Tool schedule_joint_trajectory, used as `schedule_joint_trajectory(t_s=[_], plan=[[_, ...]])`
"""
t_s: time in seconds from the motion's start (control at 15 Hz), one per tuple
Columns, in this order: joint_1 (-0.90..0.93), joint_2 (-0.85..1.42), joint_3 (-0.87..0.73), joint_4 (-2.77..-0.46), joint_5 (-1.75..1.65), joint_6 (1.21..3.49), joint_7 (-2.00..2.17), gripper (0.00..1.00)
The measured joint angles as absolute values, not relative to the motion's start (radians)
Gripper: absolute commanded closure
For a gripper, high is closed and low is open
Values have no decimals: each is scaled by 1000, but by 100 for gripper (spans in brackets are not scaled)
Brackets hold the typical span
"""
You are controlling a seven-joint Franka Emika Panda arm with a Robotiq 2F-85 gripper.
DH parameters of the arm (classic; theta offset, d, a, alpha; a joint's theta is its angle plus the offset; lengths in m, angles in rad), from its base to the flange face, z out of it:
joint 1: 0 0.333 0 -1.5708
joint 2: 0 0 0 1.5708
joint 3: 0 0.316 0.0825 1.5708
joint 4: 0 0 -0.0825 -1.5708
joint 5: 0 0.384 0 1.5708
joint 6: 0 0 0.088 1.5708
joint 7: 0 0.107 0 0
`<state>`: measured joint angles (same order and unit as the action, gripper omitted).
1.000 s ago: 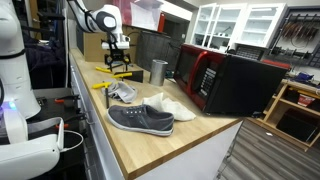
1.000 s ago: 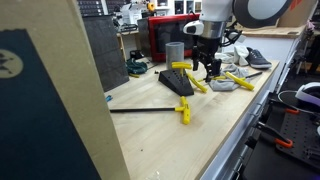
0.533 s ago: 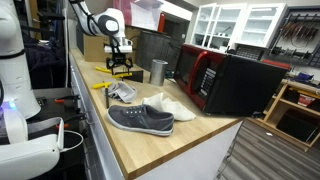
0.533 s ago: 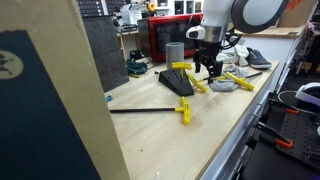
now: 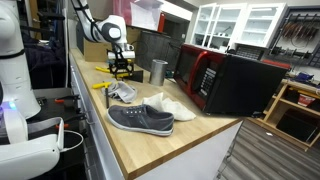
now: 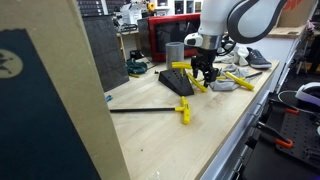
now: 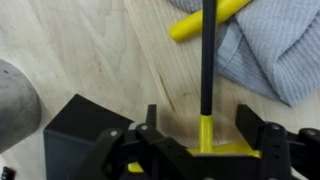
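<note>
Wrist view shows our end effector [image 7: 198,128] spread wide, straddling the thin black rod with a yellow foot [image 7: 206,60] on the pale wooden table [image 7: 90,50] (crumpled grey cloth [image 7: 270,50] just beside). We judge the approach done, the grasp not yet made.

**Workshop interior with a long wooden bench**

A light wooden countertop [image 5: 200,140] runs through both exterior views, and its pale grain also fills the wrist view. A black microwave [image 5: 240,85] with a red front stands on it. Beyond it are white wall cabinets [image 5: 245,22] with glass doors, a dark tool rack [image 5: 300,30] and a low wooden shelf [image 5: 292,108]. In an exterior view, a tall brown board [image 6: 88,110] with a dark blue face fills the near foreground. The lighting is even and indoor.
</note>
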<state>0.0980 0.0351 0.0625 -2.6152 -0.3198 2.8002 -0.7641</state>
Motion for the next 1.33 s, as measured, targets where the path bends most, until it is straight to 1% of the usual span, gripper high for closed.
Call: schedule_joint_trajectory(t_s=[0.27, 0.33, 0.4, 0.47, 0.53, 0.67, 1.07, 1.33], plan=[[86, 49, 63, -2602, -346, 2823, -763, 80], [86, 48, 64, -2602, -347, 2825, -762, 86], [86, 47, 67, -2602, -348, 2826, -762, 95], [87, 47, 69, -2603, -348, 2828, -761, 99], [87, 47, 71, -2604, -348, 2829, -761, 100], [88, 47, 76, -2606, -348, 2833, -759, 97], [94, 30, 105, -2619, -347, 2864, -750, 97], [107, -37, 113, -2651, -347, 2893, -728, 97]])
